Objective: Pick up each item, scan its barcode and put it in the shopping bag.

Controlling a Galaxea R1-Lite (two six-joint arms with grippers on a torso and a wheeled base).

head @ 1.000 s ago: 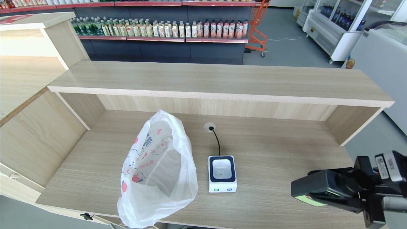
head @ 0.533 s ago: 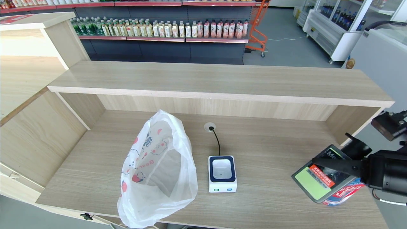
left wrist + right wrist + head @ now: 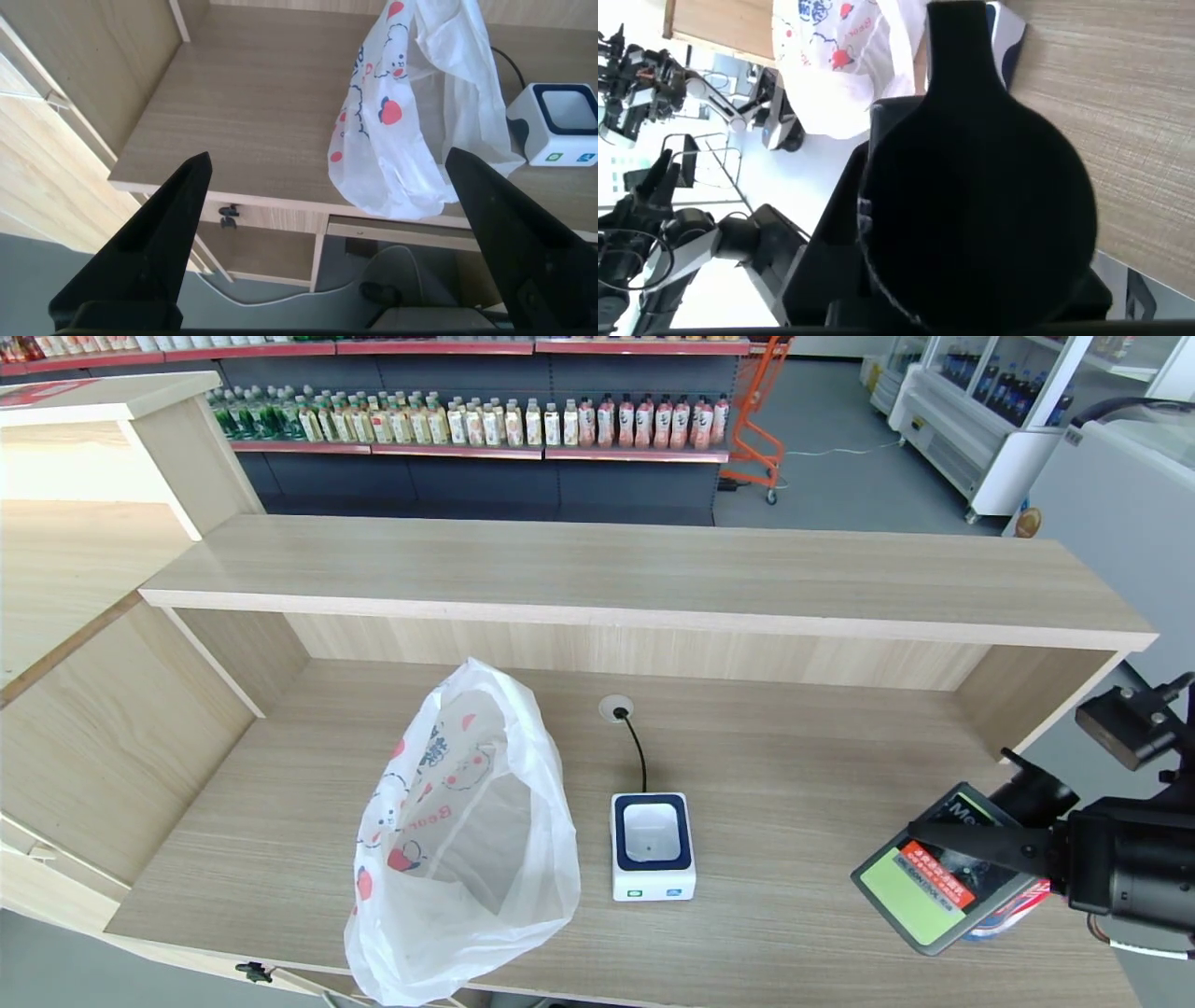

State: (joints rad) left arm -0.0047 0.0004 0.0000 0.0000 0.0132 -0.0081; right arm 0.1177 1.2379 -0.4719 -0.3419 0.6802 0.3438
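A flat dark pack (image 3: 943, 887) with a green and red label hangs over the right end of the wooden counter (image 3: 803, 775), labelled face up. My right gripper (image 3: 991, 847) is shut on it. In the right wrist view the dark pack (image 3: 971, 187) hides most of what is under it. The white barcode scanner (image 3: 653, 845) sits mid-counter, left of the pack. Left of the scanner, the white printed shopping bag (image 3: 467, 831) stands with its mouth open. My left gripper (image 3: 329, 161) is open and holds nothing, above the counter's front edge near the shopping bag (image 3: 411, 121).
A raised ledge (image 3: 653, 569) runs along the back of the counter, with side walls at both ends. The scanner's black cable (image 3: 638, 747) leads to a hole behind it. Something red, white and blue (image 3: 1018, 907) peeks out under the held pack.
The right gripper has turned the pack from edge-on to labelled face up, then shifted it slightly left and down. Bag and scanner have not moved.
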